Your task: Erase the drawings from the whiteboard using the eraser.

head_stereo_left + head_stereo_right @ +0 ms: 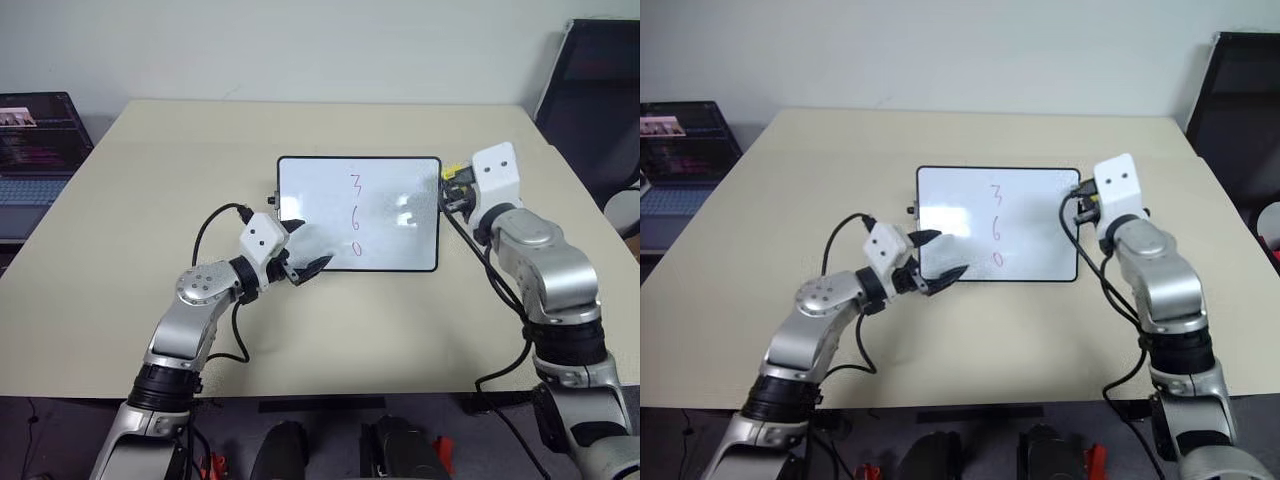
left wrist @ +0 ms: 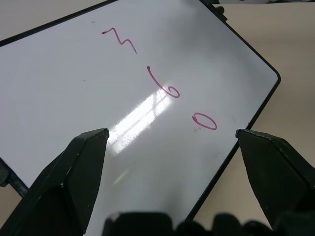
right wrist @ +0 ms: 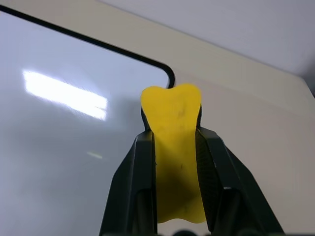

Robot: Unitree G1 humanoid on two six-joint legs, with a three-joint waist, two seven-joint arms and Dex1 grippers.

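Observation:
The whiteboard (image 1: 312, 190) lies flat at the middle of the table. The drawings (image 1: 355, 215), red digits 3, 6 and 0, run down its centre and show again in the left wrist view (image 2: 162, 88). My left gripper (image 1: 310, 245) is open over the board's near left corner, its fingers (image 2: 83, 162) spread wide with nothing between them. My right gripper (image 1: 450, 190) hovers at the board's far right corner, shut on the yellow eraser (image 3: 171, 108). The eraser sticks out past the fingertips, just above the board's rounded corner.
The beige table (image 1: 150, 200) stretches wide around the board. A laptop (image 1: 35, 150) stands off the table's left side, and a black chair (image 1: 600, 90) stands at the back right. Black cables hang from both arms.

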